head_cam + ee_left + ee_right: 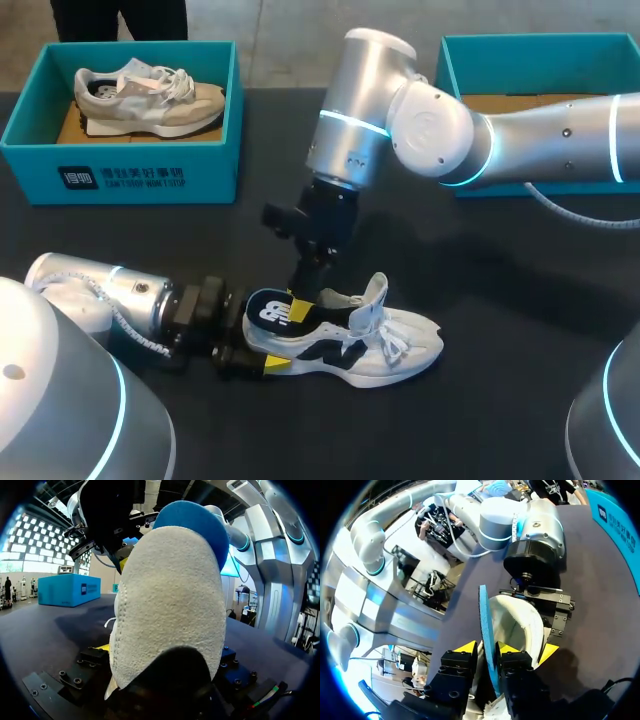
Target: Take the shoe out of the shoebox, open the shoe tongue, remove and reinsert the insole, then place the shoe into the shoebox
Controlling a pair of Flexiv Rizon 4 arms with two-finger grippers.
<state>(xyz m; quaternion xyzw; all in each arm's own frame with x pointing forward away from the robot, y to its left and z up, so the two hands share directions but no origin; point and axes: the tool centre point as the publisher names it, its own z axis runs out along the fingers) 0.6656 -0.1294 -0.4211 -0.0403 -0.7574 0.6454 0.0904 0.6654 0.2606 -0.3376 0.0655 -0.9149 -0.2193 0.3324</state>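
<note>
The white shoe (350, 345) is lying on its sole on the black table (500, 300), low in the frame and just right of centre, with its toe pointing right and its laces loose. The left arm is coming in from the lower left corner. The left gripper (262, 340) is clamping the heel of the shoe from two sides, and in the left wrist view that heel is filling the space between its fingers. The right arm is reaching in from the right edge and bending down over the middle of the frame. The right gripper (300, 300) is hanging over the shoe's opening. Its yellow fingertips (465, 647) are pinching the blue insole (486, 630) – the insole is standing on edge between them, rising out of the heel end of the shoe. A teal shoebox (540, 50) is sitting open at the upper right, partly behind the right arm, well apart from the shoe. A second box (120, 175) of the same colour is sitting at the upper left – a beige shoe (150, 100) is lying inside it.
</note>
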